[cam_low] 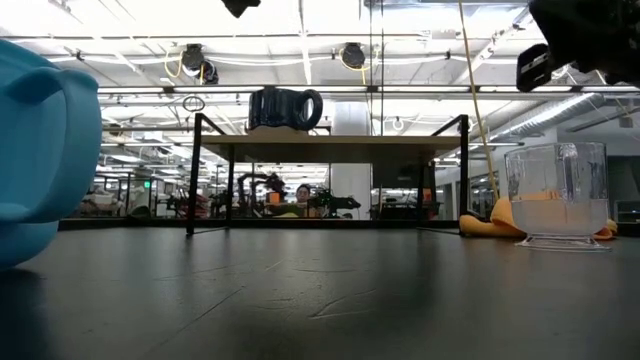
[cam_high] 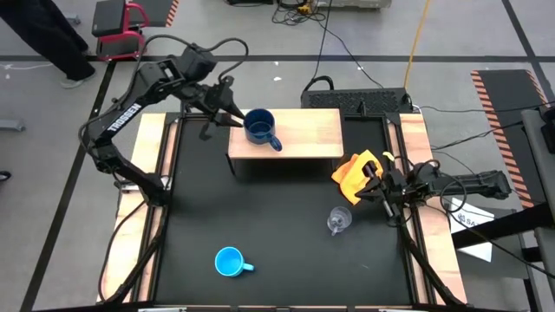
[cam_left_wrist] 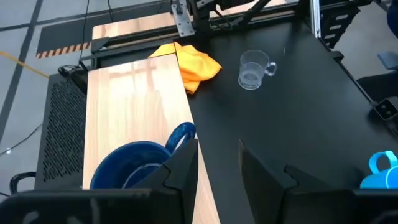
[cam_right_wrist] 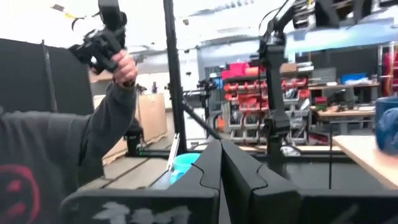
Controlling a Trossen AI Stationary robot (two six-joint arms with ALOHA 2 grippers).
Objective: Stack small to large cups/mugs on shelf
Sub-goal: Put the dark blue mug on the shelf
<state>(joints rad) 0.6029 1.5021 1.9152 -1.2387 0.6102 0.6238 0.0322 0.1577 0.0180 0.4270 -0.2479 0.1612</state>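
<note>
We see a grey floor (cam_high: pixel 486 35) around the desk (cam_high: pixel 277 234), which has a black top and pale wooden side planks (cam_high: pixel 139 217). A yellow cable (cam_high: pixel 418 39) and black cables (cam_high: pixel 334 43) run across the floor, with striped hazard tape (cam_high: pixel 499 91) to one side. A red-framed stool (cam_high: pixel 121 22) stands at the far corner. From table-top height we see a ceiling with long light strips (cam_low: pixel 300 40) and two round fixtures (cam_low: pixel 352 55), plus workbenches (cam_low: pixel 290 205) far behind. From the right wrist we see shelving with red bins (cam_right_wrist: pixel 245 84) and a person's raised arm in a dark sleeve (cam_right_wrist: pixel 106 118).
</note>
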